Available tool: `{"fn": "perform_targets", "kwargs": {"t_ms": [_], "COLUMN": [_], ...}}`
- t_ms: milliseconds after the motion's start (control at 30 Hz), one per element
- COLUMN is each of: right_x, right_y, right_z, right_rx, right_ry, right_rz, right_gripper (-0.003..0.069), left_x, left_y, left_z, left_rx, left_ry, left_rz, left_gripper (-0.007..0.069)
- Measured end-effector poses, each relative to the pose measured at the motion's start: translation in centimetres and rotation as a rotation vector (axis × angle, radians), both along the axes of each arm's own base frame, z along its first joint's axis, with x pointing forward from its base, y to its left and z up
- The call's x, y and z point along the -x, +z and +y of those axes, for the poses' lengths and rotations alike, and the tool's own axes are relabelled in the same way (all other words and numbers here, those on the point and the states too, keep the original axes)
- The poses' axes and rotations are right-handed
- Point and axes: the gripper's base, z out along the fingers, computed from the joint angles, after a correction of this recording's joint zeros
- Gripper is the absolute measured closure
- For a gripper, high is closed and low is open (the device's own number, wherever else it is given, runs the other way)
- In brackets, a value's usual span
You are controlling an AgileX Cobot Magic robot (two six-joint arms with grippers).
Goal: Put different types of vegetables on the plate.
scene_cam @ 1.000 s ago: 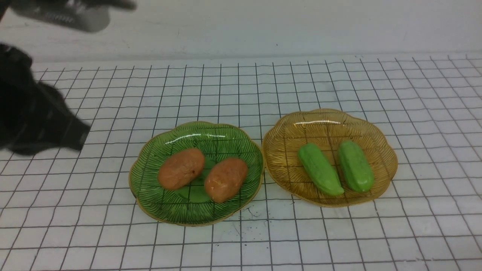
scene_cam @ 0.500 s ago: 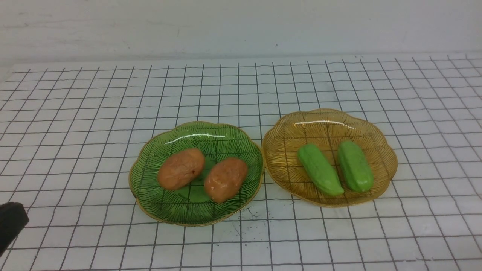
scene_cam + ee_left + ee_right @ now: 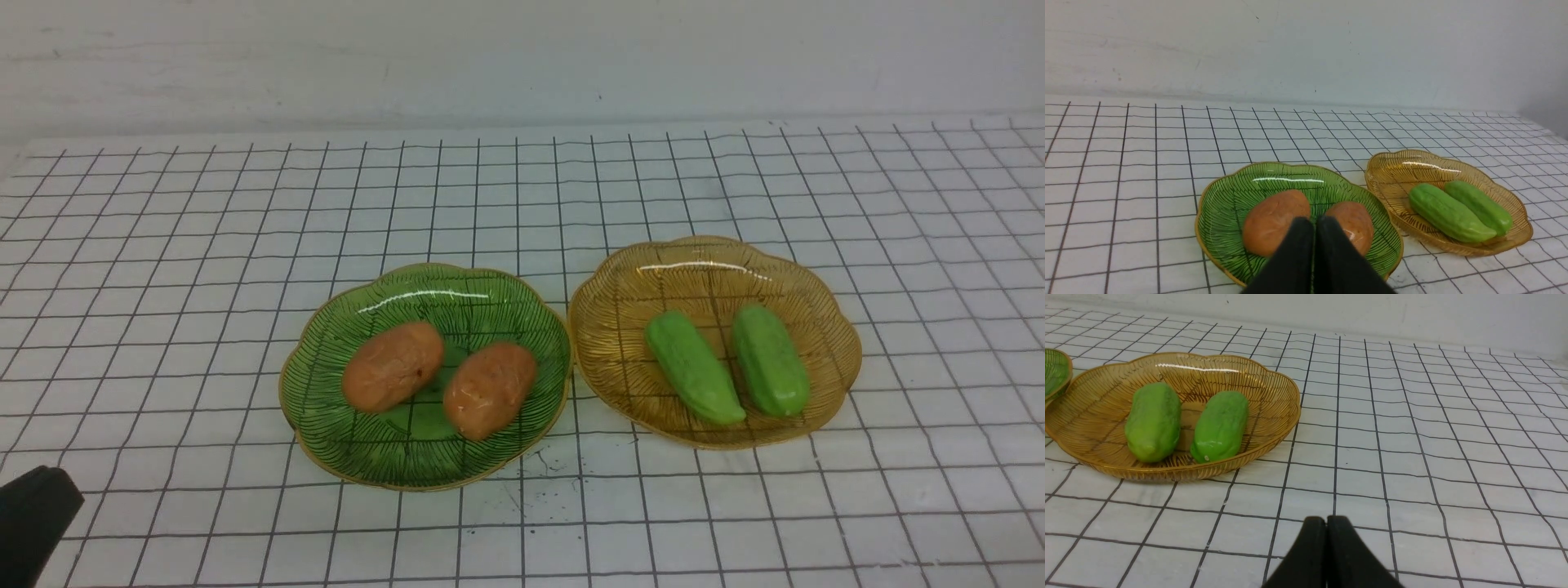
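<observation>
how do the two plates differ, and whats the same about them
The green plate is on the robot's left; the amber plate is on its right. The green plate holds two orange-brown potatoes; the amber plate holds two light green cucumbers. Both are see-through, ribbed, scalloped, and hold two pieces of one kind.

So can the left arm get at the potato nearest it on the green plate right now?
Probably yes. The nearer potato lies uncovered on the green plate, with bare grid table between it and the left gripper. Nothing blocks the path, but its jaws are shut and must open first.
</observation>
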Motion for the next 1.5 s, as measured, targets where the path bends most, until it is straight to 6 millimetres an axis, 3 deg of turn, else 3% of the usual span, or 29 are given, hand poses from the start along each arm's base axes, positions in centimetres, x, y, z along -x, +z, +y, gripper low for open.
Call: {"fn": "perform_targets", "kwargs": {"t_ms": [200, 367, 600, 800, 1500], "right_x": [0.0, 0.0, 0.0, 0.0, 0.0], "right_y": [0.0, 0.0, 0.0, 0.0, 0.0], "right_z": [0.0, 0.0, 0.0, 0.0, 0.0], "right_rx": [0.0, 0.0, 0.0, 0.0, 0.0], "right_ry": [0.0, 0.0, 0.0, 0.0, 0.0], "right_rz": [0.0, 0.0, 0.001, 0.001, 0.001], "right_gripper": [0.0674, 0.0674, 0.0674, 0.0674, 0.0674], "left_x": [-0.4, -0.5, -0.4, -0.4, -0.4], "left_y": [-1.8, -5.8, -9.7, -10.0, -10.1], "left_z": [0.1, 0.5, 1.5, 2.0, 2.0], "left_rx": [-0.079, -0.111, -0.12, -0.158, -0.151], "left_ry": [0.014, 0.084, 0.267, 0.341, 0.342], "left_rz": [0.033, 0.106, 0.167, 0.186, 0.19], "left_gripper": [0.0632, 0.0632, 0.0632, 0.0632, 0.0632]}}
